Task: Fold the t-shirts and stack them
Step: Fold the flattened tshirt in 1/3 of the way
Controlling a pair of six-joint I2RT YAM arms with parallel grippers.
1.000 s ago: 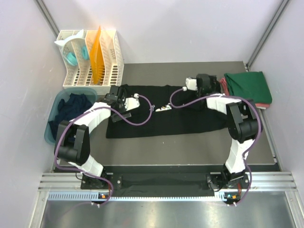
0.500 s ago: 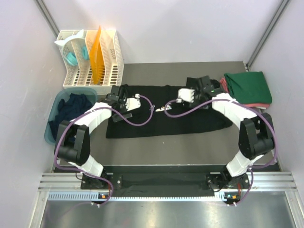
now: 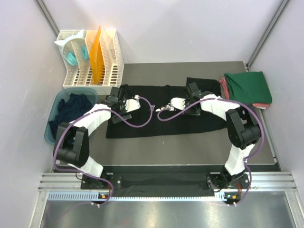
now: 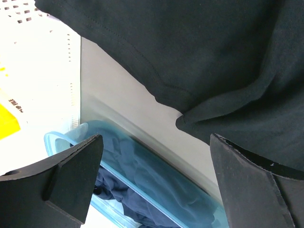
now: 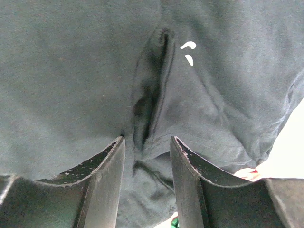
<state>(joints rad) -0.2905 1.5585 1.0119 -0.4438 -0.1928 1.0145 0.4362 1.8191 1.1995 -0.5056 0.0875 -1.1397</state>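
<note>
Left pincer: spread wide, holding nothing; I hang over the left edge of the black t-shirt
Right pincer: half closed about a raised fold of the black t-shirt; whether it truly pinches, I cannot tell
Black t-shirt: laid flat across the middle of the table
Green t-shirt: folded, upper right; lying on a pinkish-red t-shirt
Teal tub: left of frame; a dark t-shirt bundled inside
</note>
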